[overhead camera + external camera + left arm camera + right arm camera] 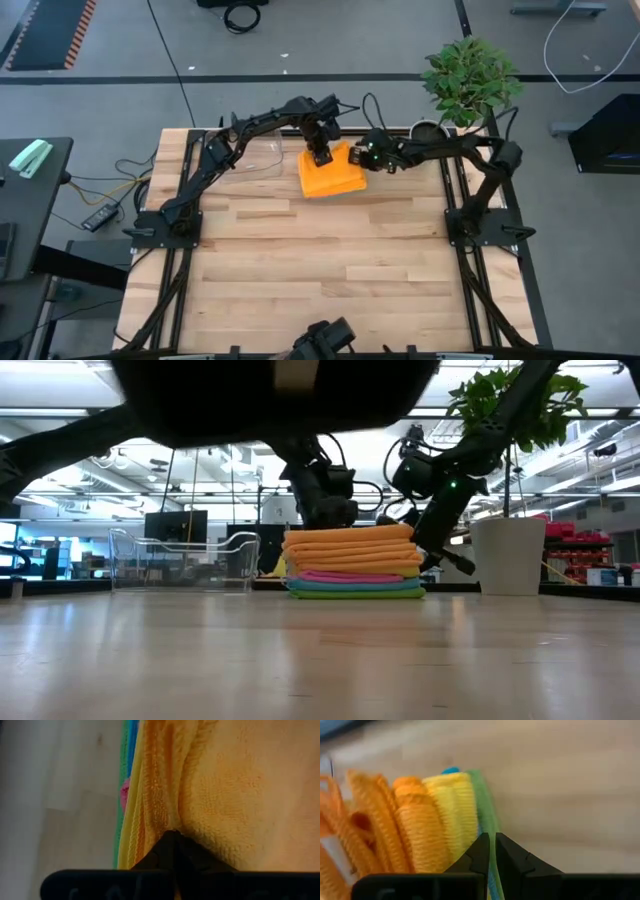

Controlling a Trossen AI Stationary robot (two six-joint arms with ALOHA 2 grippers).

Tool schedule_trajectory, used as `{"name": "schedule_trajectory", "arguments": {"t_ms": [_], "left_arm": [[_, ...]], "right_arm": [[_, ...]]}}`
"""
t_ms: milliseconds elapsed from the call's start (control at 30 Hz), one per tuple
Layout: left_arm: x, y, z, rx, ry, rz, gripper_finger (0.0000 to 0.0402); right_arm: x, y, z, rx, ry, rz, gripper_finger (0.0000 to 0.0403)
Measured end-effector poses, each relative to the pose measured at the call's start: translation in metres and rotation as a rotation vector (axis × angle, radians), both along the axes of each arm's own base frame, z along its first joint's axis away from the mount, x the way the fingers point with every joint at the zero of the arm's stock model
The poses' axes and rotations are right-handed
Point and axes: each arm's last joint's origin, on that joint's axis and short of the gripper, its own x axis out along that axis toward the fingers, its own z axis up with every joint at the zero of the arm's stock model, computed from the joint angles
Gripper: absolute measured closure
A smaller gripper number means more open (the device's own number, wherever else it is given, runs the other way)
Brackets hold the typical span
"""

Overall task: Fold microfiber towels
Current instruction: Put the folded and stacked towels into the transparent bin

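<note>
A stack of folded microfiber towels [334,176] lies on the table at the far middle. It has orange on top, then yellow, pink and blue, with green at the bottom [352,566]. My left gripper [318,152] is shut on the top orange towel [235,795] at the stack's far left part. My right gripper [362,156] is at the stack's far right corner, with its fingers nearly together on the green bottom towel [485,805]. My left gripper comes from above, pointing down. Its shut fingertips [172,842] meet on a raised crease of the top orange towel [172,820]. The towel lies on the stack. One layer or several, I cannot tell. My right gripper comes from the table's right, slanting down, at the stack's folded edges. Its fingers [479,851] close on a thin strip of the green towel's edge [492,870], with blue beside it. The stack rests on the table.
A clear plastic tray [185,563] stands on the table left of the stack [258,156]. A potted plant [468,78] in a white pot [510,555] stands at the table's far right corner. The near half of the table [330,270] is bare wood.
</note>
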Motion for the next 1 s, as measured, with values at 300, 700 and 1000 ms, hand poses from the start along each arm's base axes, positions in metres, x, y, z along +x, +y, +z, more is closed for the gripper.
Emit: {"name": "schedule_trajectory", "arguments": {"t_ms": [300, 700, 1000], "left_arm": [[0.012, -0.050, -0.002, -0.129, 0.113, -0.081, 0.0390], [0.045, -0.160, 0.002, -0.134, 0.207, -0.201, 0.0381], [0.036, -0.167, 0.051, -0.053, 0.118, -0.185, 0.0383]], "right_arm": [[0.002, 0.056, 0.004, 0.066, 0.013, 0.131, 0.0366], [-0.010, 0.177, 0.007, 0.089, -0.053, 0.121, 0.0366], [-0.022, 0.204, 0.013, 0.091, -0.022, 0.127, 0.0366]]}}
